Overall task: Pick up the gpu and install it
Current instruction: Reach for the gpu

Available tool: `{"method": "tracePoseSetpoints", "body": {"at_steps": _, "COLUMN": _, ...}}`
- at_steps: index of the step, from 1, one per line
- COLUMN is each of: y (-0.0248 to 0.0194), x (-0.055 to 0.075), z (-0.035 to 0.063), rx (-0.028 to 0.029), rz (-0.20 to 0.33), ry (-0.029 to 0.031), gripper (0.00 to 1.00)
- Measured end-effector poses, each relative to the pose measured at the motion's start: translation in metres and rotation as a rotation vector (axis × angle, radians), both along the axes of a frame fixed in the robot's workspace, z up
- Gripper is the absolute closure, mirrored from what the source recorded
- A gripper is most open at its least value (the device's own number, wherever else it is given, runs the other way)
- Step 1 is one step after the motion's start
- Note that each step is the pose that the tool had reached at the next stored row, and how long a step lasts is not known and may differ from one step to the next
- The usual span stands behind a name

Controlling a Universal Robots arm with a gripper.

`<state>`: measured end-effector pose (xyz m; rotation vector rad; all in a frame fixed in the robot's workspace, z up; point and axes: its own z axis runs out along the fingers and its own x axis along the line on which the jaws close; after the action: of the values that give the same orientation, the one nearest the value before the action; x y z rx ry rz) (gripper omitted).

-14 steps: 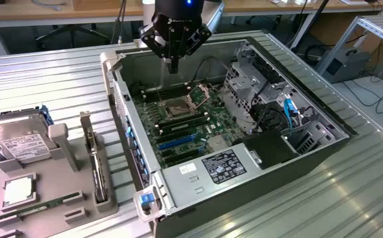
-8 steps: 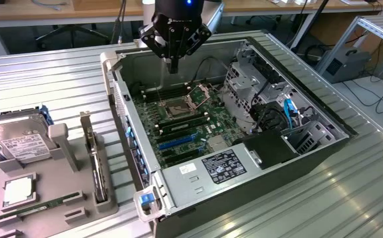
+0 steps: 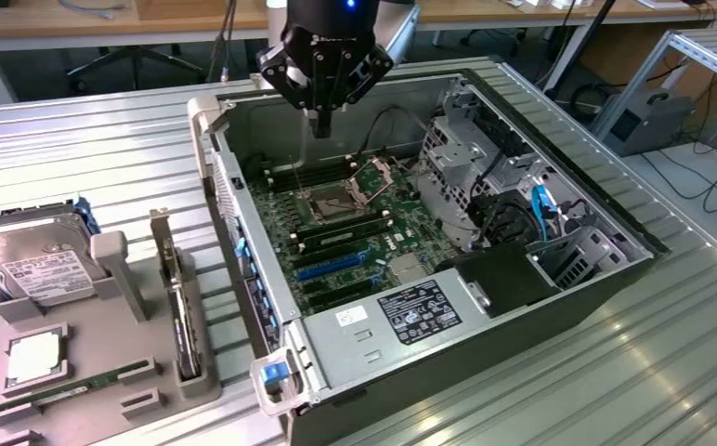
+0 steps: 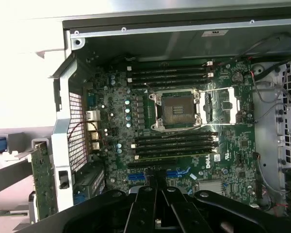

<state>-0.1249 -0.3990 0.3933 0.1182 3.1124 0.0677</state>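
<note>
The gpu [image 3: 183, 321] stands on edge in a slot of the grey parts holder [image 3: 98, 372] at the exterior view's left, its silver bracket [image 3: 161, 243] pointing up. In the wrist view the gpu [image 4: 42, 182] appears as a thin board outside the case wall. My gripper [image 3: 321, 123] hangs over the far end of the open computer case [image 3: 544, 307], well away from the card. Its fingers are shut with nothing between them. In the wrist view the gripper [image 4: 154, 183] points down at the motherboard [image 4: 111, 121], above the blue slots [image 4: 136, 175].
The holder also carries a silver hard drive [image 3: 36, 269], a CPU [image 3: 36, 358] and a green RAM stick [image 3: 73, 386]. Inside the case are the open CPU socket [image 4: 178, 109], a drive cage [image 3: 458, 158], cables [image 3: 539, 209] and a silver-grey power supply [image 3: 421, 311].
</note>
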Motion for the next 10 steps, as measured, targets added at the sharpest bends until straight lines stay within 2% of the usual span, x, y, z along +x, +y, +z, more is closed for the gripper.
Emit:
{"method": "tracePoseSetpoints", "body": {"at_steps": 4, "y": 0.0000, "x": -0.010, "z": -0.0001, "rx": 0.0000, "rz": 0.000, "ry": 0.0000, "gripper": 0.89}}
{"method": "tracePoseSetpoints", "body": {"at_steps": 6, "y": 0.0000, "x": -0.025, "z": -0.0001, "rx": -0.0001, "rz": 0.000, "ry": 0.0001, "gripper": 0.89}}
{"method": "tracePoseSetpoints", "body": {"at_steps": 8, "y": 0.0000, "x": -0.032, "z": -0.0002, "rx": -0.0001, "rz": 0.000, "ry": 0.0000, "gripper": 0.89}}
{"method": "tracePoseSetpoints", "body": {"at_steps": 10, "y": 0.0000, "x": -0.046, "z": -0.0003, "rx": -0.0001, "rz": 0.000, "ry": 0.0000, "gripper": 0.89}}
